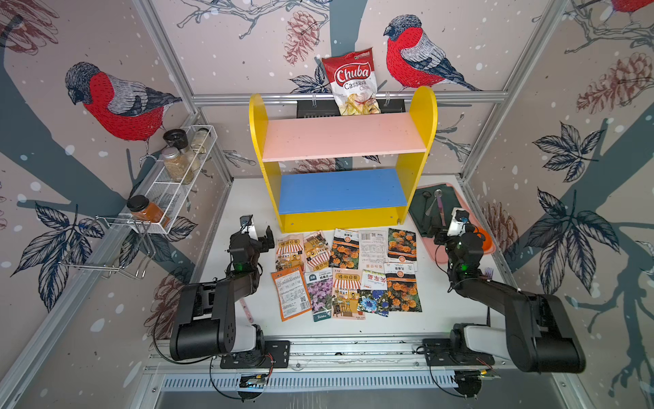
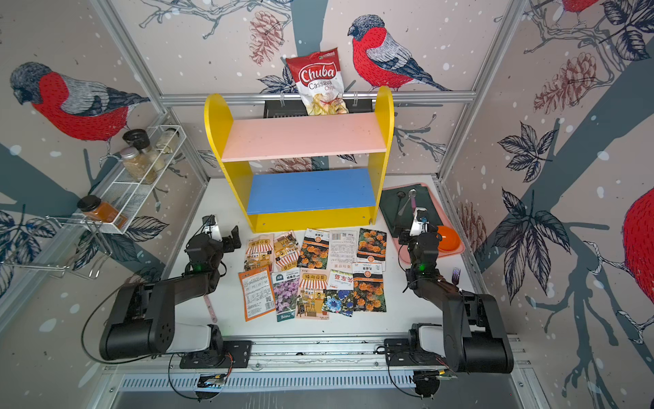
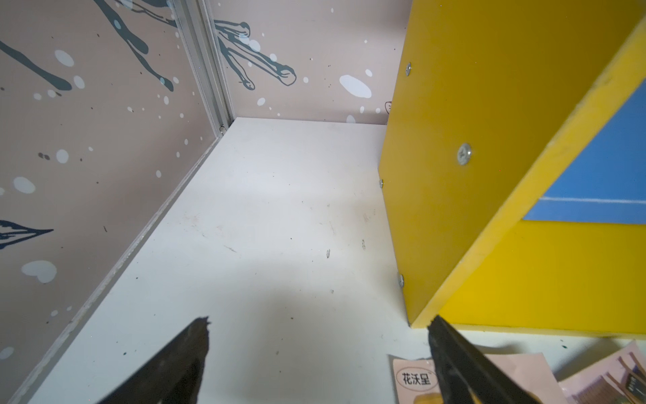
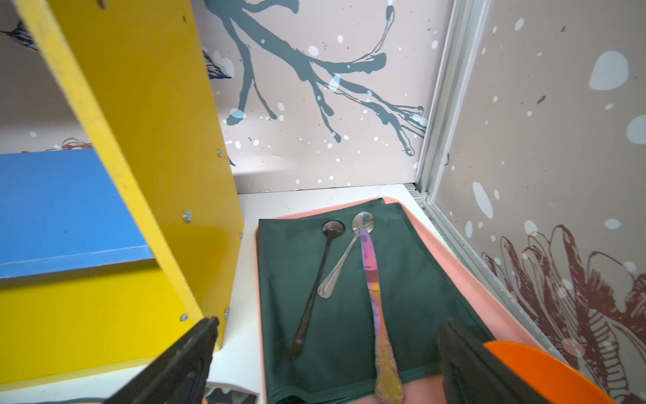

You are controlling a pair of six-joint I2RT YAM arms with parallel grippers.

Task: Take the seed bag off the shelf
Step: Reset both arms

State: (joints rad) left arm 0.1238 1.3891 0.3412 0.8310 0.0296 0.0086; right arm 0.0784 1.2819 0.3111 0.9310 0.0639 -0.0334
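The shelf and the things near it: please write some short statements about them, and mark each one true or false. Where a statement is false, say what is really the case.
1. The pink upper board of the shelf is bare. True.
2. A seed packet lies on the blue lower board. False: that board is bare. The seed packets lie on the table in front of the shelf.
3. The left gripper and the right gripper have open jaws and hold nothing. True.
4. The chips bag lies on the table. False: it is up at the back wall, behind the shelf.
5. A black spoon, a silver spoon and a knife lie on the green cloth. True.
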